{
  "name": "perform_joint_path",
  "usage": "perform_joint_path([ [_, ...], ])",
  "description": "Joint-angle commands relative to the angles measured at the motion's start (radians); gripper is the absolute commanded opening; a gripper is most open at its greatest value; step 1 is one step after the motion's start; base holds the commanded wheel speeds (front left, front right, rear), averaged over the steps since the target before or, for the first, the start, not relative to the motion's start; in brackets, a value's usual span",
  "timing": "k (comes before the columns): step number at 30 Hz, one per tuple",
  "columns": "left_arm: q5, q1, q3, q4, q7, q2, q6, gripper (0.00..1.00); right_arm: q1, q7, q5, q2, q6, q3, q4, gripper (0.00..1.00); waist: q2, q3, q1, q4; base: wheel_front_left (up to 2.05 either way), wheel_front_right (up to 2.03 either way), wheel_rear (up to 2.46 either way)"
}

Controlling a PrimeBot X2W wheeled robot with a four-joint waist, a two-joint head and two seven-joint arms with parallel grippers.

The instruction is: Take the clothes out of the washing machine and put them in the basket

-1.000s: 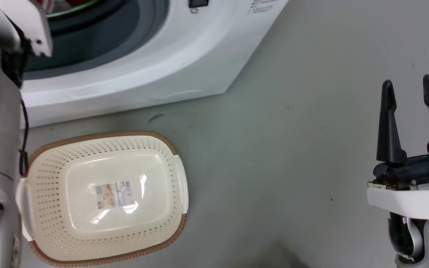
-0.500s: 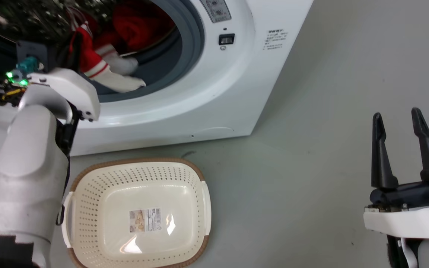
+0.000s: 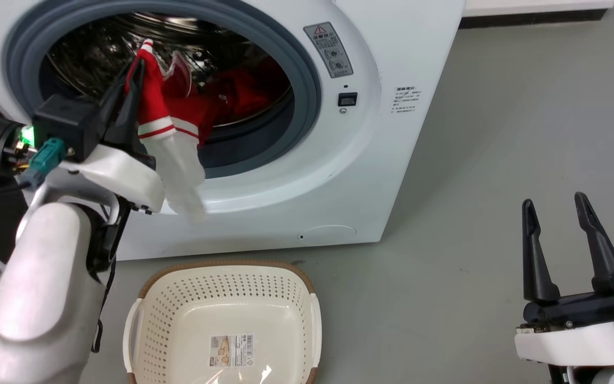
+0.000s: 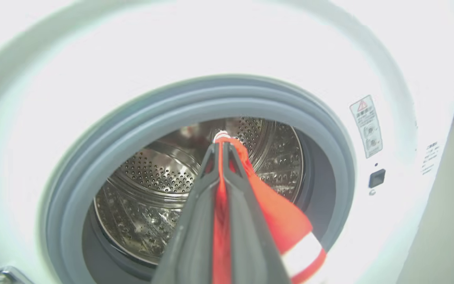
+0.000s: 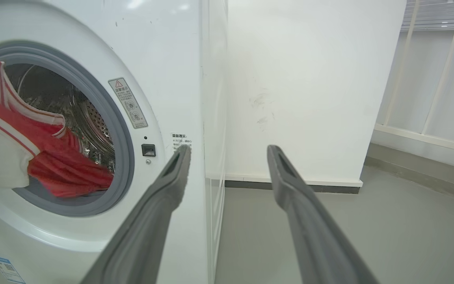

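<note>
Two red clothes show at the washing machine (image 3: 339, 176). The left claw (image 3: 135, 80) is clenched on the top of the striped garment (image 3: 152, 112), right at the round opening. From the left wrist, red cloth is squeezed between its two dark fingers (image 4: 195, 205). The striped garment hangs long and straight, top end up in the claw, white end down over the grey ring (image 3: 307, 80) and the machine's front. That white end is blurry. The plain red garment (image 3: 237, 96) lies near the front of the steel drum (image 3: 88, 58), partly hidden behind the striped one.

The basket (image 3: 179, 298) sits on the floor (image 3: 472, 160) close in front of the machine, below the hanging cloth. Its near edge is cut off, and a label (image 3: 231, 350) lies inside. The machine's front looks washed out and too bright in the left wrist view.

The right claw (image 3: 552, 199) is far to the right over the floor, fingers spread wide, grasping nothing.
</note>
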Motion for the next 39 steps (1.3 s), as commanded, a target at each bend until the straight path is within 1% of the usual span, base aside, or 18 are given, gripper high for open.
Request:
perform_joint_path([
  [1,-0.001,0.013,0.004,-0.018,0.002,0.007,0.006,0.00,0.008,-0.002,-0.005,0.002,-0.001,0.000,0.001,1.00,0.0000,-0.010,0.0002,0.007,0.00,0.00,0.00],
  [7,0.002,0.099,0.013,-0.284,0.084,0.042,0.036,0.00,0.027,-0.002,-0.012,0.002,-0.001,0.002,0.000,1.00,0.0000,-0.034,0.0002,0.017,0.00,0.00,0.00],
  [11,0.006,0.137,0.016,-0.424,0.121,0.060,0.050,0.00,0.036,-0.002,-0.013,0.002,-0.001,0.001,-0.003,1.00,0.0000,-0.039,0.0002,0.023,0.00,0.00,0.00],
  [17,0.016,0.191,0.009,-0.588,0.174,0.080,0.065,0.00,0.032,-0.002,-0.012,0.002,-0.001,-0.001,-0.007,1.00,0.0000,-0.031,0.0002,0.032,0.00,0.00,0.00],
  [21,0.006,0.239,-0.004,-0.653,0.199,0.085,0.068,0.00,0.020,-0.002,-0.010,0.002,-0.001,-0.002,-0.009,1.00,0.0000,-0.013,0.0002,0.038,0.00,0.00,0.00],
  [25,-0.008,0.302,-0.025,-0.658,0.204,0.086,0.065,0.00,0.008,-0.002,-0.008,0.002,-0.001,-0.003,-0.010,1.00,0.0000,0.009,0.0002,0.041,0.00,0.00,0.00],
  [31,-0.030,0.415,-0.056,-0.592,0.179,0.069,0.072,0.00,-0.015,-0.002,-0.011,0.002,-0.001,0.001,-0.014,1.00,0.0000,0.046,0.0002,0.039,0.00,0.00,0.00],
  [35,-0.047,0.468,-0.089,-0.505,0.151,0.047,0.065,0.00,-0.038,-0.002,-0.015,0.002,-0.001,-0.001,-0.019,1.00,0.0000,0.081,0.0002,0.034,0.00,0.00,0.00],
  [37,-0.059,0.484,-0.108,-0.419,0.123,0.020,0.064,0.00,-0.048,-0.002,-0.017,0.002,-0.001,0.000,-0.023,1.00,0.0000,0.117,0.0002,0.029,0.00,0.00,0.00],
  [39,-0.040,0.476,-0.120,-0.344,0.101,0.018,0.066,0.00,-0.062,-0.002,-0.016,0.002,-0.001,0.002,-0.026,1.00,0.0000,0.144,0.0002,0.023,0.00,0.00,0.00],
])
